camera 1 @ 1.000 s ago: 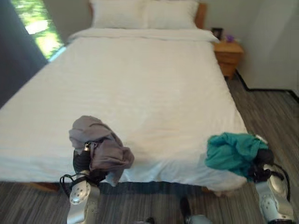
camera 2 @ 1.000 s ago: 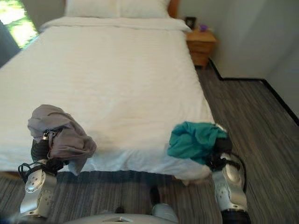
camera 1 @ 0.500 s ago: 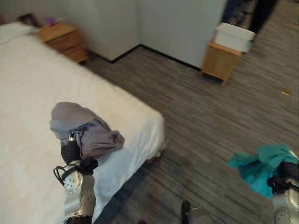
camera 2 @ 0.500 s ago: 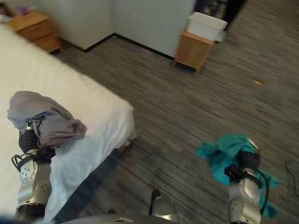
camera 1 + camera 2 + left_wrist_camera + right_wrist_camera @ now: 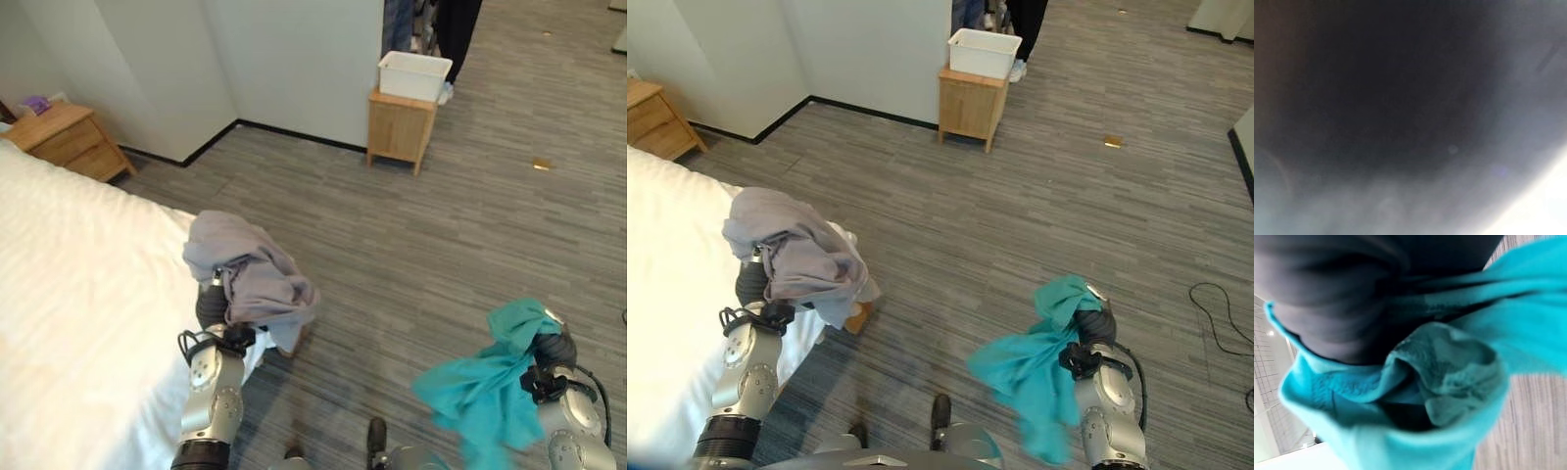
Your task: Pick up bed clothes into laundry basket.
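left eye view: grey garment (image 5: 250, 279) draped over left hand (image 5: 210, 305), teal garment (image 5: 487, 387) hanging off right hand (image 5: 554, 350); fingers hidden under cloth, can't tell grip. both soft, light, floppy, prob best bunched mid-fabric. white basket (image 5: 414, 74) on wooden stand (image 5: 400, 129) across rm, contents unseen.

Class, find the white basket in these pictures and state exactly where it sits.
The white basket sits on top of a small wooden cabinet against the far wall, toward the top of both eye views, with a person's legs just behind it.
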